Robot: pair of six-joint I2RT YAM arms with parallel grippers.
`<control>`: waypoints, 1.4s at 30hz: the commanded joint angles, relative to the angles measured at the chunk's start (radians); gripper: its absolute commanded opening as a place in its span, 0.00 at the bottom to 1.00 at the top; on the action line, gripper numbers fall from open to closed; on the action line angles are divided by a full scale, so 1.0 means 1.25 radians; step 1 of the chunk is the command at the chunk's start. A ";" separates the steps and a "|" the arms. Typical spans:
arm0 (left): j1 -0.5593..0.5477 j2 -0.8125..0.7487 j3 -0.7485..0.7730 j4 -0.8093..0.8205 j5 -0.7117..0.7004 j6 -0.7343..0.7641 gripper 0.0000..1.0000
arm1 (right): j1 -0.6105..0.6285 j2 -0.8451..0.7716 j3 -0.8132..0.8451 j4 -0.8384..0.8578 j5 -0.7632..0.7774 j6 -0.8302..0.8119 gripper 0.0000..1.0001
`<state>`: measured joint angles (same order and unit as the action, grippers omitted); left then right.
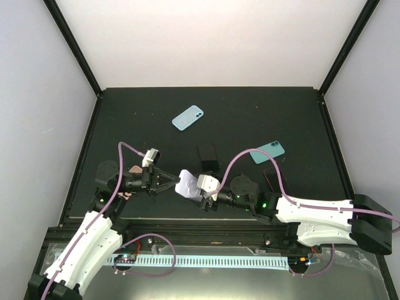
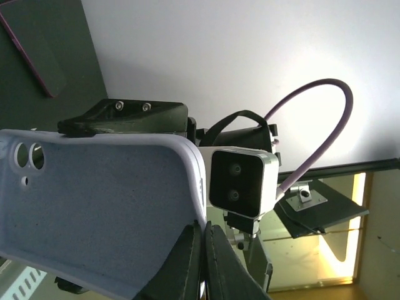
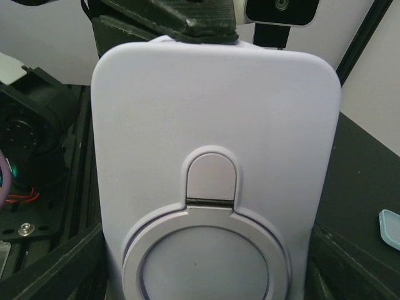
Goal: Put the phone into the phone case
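A lavender phone case (image 1: 187,183) with a ring stand on its back (image 3: 212,125) hangs above the mat's near edge, between both arms. My left gripper (image 2: 205,234) is shut on the rim of the case's short edge (image 2: 106,212), reaching in from the left (image 1: 175,181). My right gripper (image 3: 206,269) holds the case across its width, one finger (image 3: 56,265) against each side, coming from the right (image 1: 201,187). A light blue phone (image 1: 187,117) lies flat at the mat's far middle. A teal phone (image 1: 268,151) lies to the right, out of the right wrist view.
A black block (image 1: 207,156) stands on the mat just behind the case. A dark flat piece with a purplish rim (image 1: 273,177) lies near the right arm. Something small and pink (image 1: 132,170) sits by the left arm. Black frame posts (image 1: 75,47) rise at the back corners.
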<state>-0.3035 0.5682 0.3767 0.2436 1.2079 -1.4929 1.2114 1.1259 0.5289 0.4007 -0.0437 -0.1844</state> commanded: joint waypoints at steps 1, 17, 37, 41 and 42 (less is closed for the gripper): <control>-0.006 -0.012 0.017 0.062 0.004 -0.041 0.01 | 0.006 -0.002 0.004 0.044 0.015 0.005 0.67; -0.011 0.072 0.157 -0.371 -0.220 0.498 0.02 | 0.005 -0.255 0.006 -0.214 0.379 0.314 1.00; -0.283 0.342 0.198 -0.499 -0.821 0.762 0.02 | 0.005 -0.367 0.154 -0.669 0.561 0.627 1.00; -0.373 0.433 0.184 -0.437 -0.855 0.724 0.01 | 0.004 -0.376 0.156 -0.732 0.591 0.658 1.00; -0.390 0.451 0.186 -0.425 -0.856 0.718 0.02 | 0.003 -0.381 0.154 -0.736 0.590 0.658 1.00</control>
<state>-0.7162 1.0599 0.6125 -0.3775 0.2218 -0.5602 1.2156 0.6720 0.6975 -0.4381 0.6281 0.5842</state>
